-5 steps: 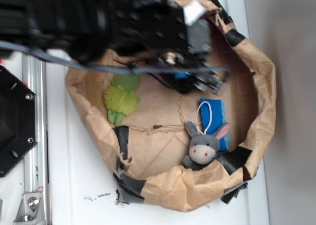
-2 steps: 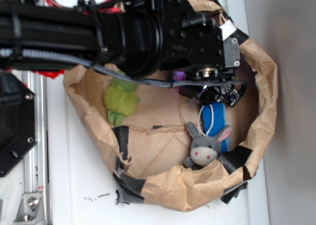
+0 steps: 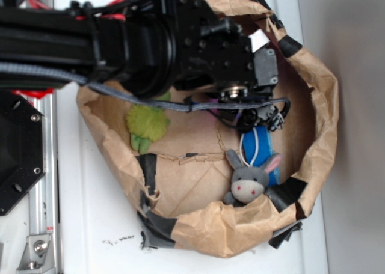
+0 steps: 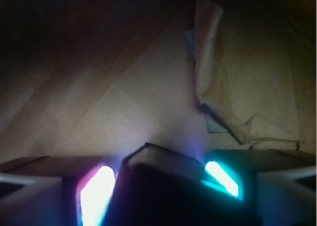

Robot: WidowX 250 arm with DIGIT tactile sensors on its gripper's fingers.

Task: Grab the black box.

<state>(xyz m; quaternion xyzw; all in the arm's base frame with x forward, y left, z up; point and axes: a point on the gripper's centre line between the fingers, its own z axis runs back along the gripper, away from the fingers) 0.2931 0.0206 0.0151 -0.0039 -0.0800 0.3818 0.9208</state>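
A: Item one, change since a second ago?

B: Arm shifted slightly over the paper bag (image 3: 325, 109) toward the blue sponge. Gripper (image 3: 260, 119) now over the top end of the blue sponge (image 3: 265, 151), previously left uncovered. Wrist housing now hiding the upper part of the green plush (image 3: 146, 125).

A: Black box, location?

B: Wrist view: black box (image 4: 159, 189) wedged between the two lit pads (image 4: 96, 192), magenta-white glow on one flank, cyan on the other. Exterior view: not separable from the dark gripper body.

A: Jaw state?

B: Narrow, closed against the box on both sides. Judged as a grasp made; bag floor looks well apart below, so probably lifted, though hard to confirm.

A: Materials?

B: Box: glossy, dark, flat, rounded at the corner. Bag: creased brown paper, rim rolled down, patched with black tape (image 3: 287, 46). Sponge: blue, rectangular, white cord loop. Grey donkey plush (image 3: 248, 184): soft, pink-lined ears, leaning on the bag wall, touching the sponge. Green plush: fuzzy. Outside the bag: black hexagonal plate (image 3: 15, 155), rigid, bolted.
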